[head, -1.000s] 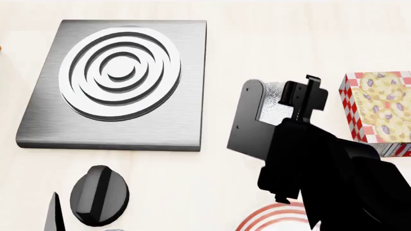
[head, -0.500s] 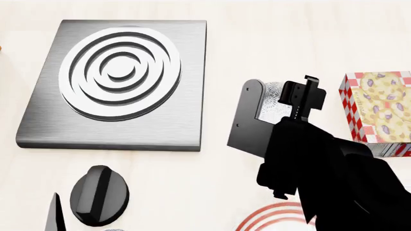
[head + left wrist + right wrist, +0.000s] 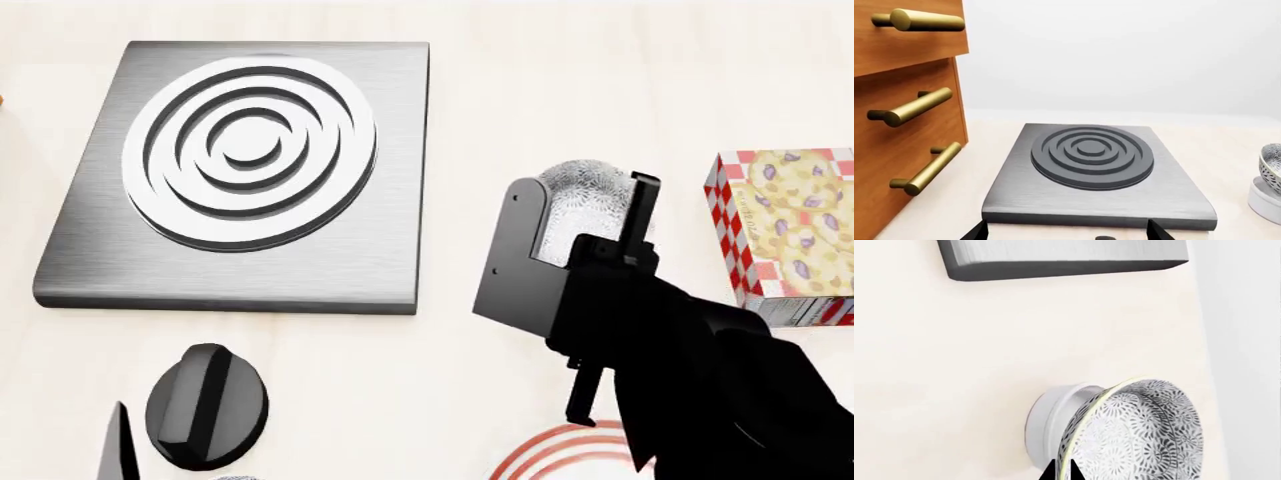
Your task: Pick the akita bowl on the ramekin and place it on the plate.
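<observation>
The akita bowl (image 3: pixel 1141 435), speckled black and white, leans over the white ramekin (image 3: pixel 1051 425); whether they still touch I cannot tell. My right gripper (image 3: pixel 1062 474) is shut on the bowl's rim, one fingertip on each side of it. In the head view the bowl (image 3: pixel 587 190) shows above the right gripper (image 3: pixel 625 225), and the arm hides the ramekin. Only an arc of the red-ringed plate (image 3: pixel 561 452) shows, at the near edge under my right arm. My left gripper (image 3: pixel 1067 236) is open near the hob's front edge, holding nothing. The bowl (image 3: pixel 1271 165) and ramekin (image 3: pixel 1264 197) lie far to its side.
A grey hob plate (image 3: pixel 247 170) with raised rings lies to the left of the bowl. A black knob (image 3: pixel 207 405) sits in front of it. A red-checked food box (image 3: pixel 787 235) stands to the bowl's right. Wooden drawers with brass handles (image 3: pixel 907 115) rise beside the hob.
My right gripper has turned at the wrist. More of the bowl now shows above it, raised and tipped. The left arm has not moved.
</observation>
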